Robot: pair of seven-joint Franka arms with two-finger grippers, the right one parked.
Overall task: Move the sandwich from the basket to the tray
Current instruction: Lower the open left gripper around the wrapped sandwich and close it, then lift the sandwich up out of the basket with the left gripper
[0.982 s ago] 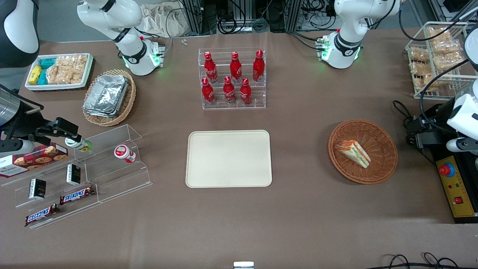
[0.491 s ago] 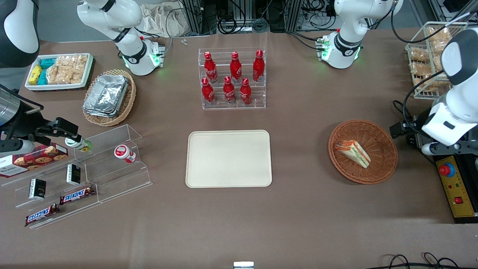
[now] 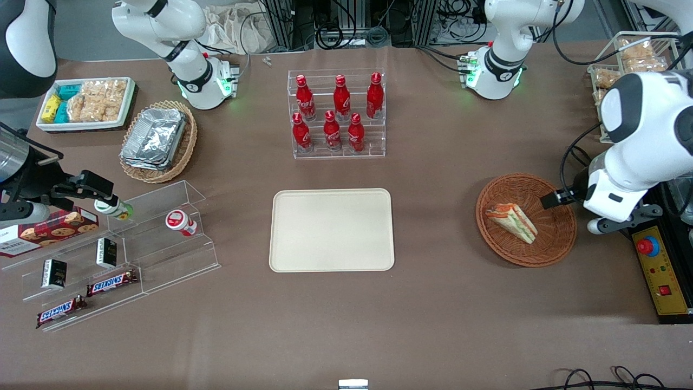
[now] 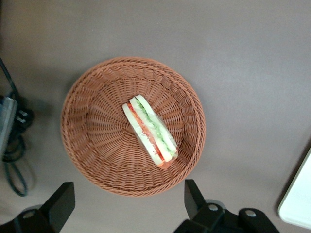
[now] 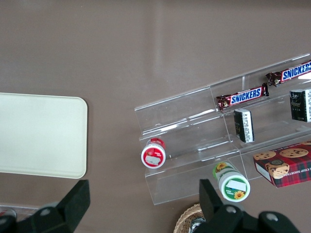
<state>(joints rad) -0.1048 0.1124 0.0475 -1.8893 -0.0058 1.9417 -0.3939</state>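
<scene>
Approach step: the gripper [image 4: 126,206] hangs above the basket [image 3: 557,238], over its rim on the working arm's side, not yet down at the sandwich [image 3: 512,222]. Its jaws stand wide open with nothing between them. The sandwich lies inside the basket, about mid-bowl, on its side, filling edge showing. The tray [image 3: 331,229] sits bare on the bench, well apart from the basket toward the parked arm's end.

Next move, as a judgement: shift over the wedge, line the jaws up across its bread faces, descend, close, lift clear of the basket rim, carry to the tray.

Hard to make out: in the front view the arm's white body covers most of the gripper. In the wrist view the tray is cut off, only a corner showing.
</scene>
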